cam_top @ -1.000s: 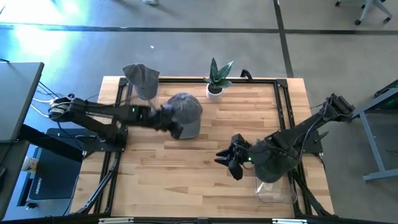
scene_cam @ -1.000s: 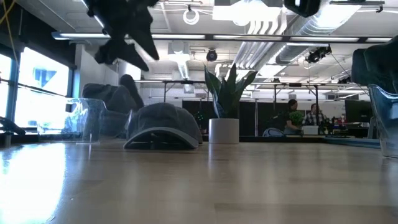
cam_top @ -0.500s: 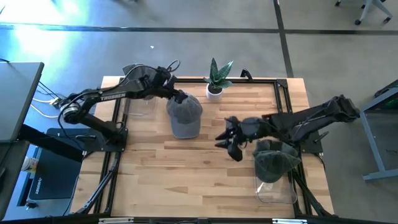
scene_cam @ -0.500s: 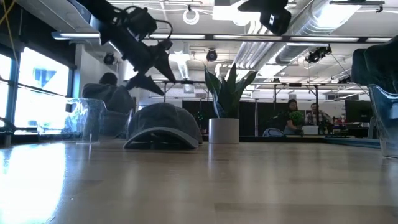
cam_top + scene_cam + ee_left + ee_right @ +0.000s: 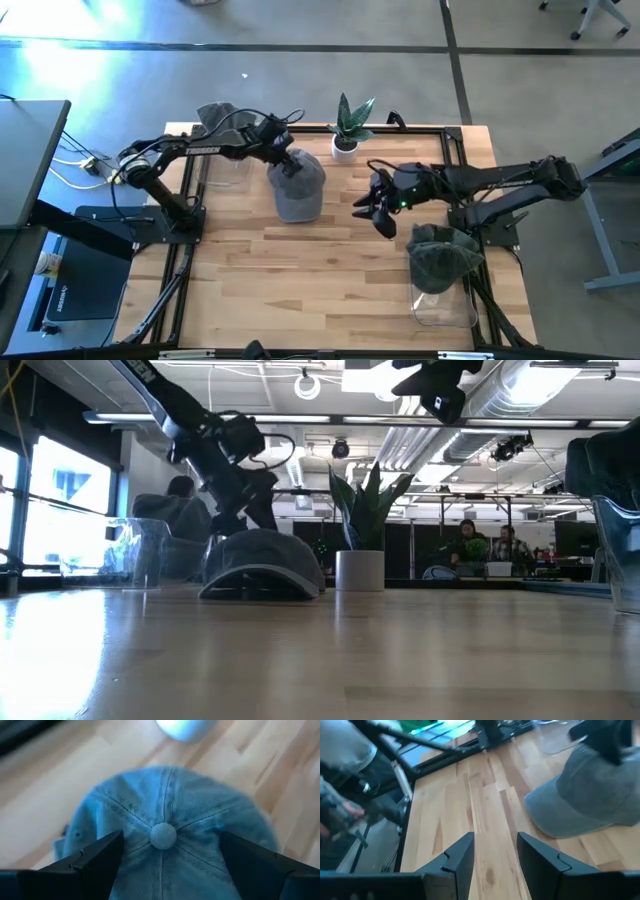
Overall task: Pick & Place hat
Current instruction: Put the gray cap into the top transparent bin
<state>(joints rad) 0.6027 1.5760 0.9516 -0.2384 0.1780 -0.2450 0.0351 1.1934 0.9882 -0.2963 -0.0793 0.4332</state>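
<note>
A grey baseball cap (image 5: 297, 185) lies crown-up on the wooden table (image 5: 300, 280), toward the far side and a little left of centre. Its brim points toward the near edge. From table height the cap (image 5: 262, 564) sits flat, with a small potted plant (image 5: 362, 530) just to its right.

The left gripper (image 5: 288, 162) hangs directly over the crown of the cap. Its wrist camera looks straight down on the cap's top button (image 5: 163, 835), with the 2 dark fingers (image 5: 100, 857) spread wide on either side, jaws open and holding nothing.

The right gripper (image 5: 378, 205) hovers above the table to the right of the cap, well apart from it. Its fingers (image 5: 457, 857) stand partly apart with nothing between them.

In the high view, a second grey cap (image 5: 436, 260) rests on a clear stand (image 5: 445, 305) at the near right. A third cap (image 5: 215, 118) sits on another clear stand at the far left corner. 2 people (image 5: 487, 548) sit in the room beyond the table.
</note>
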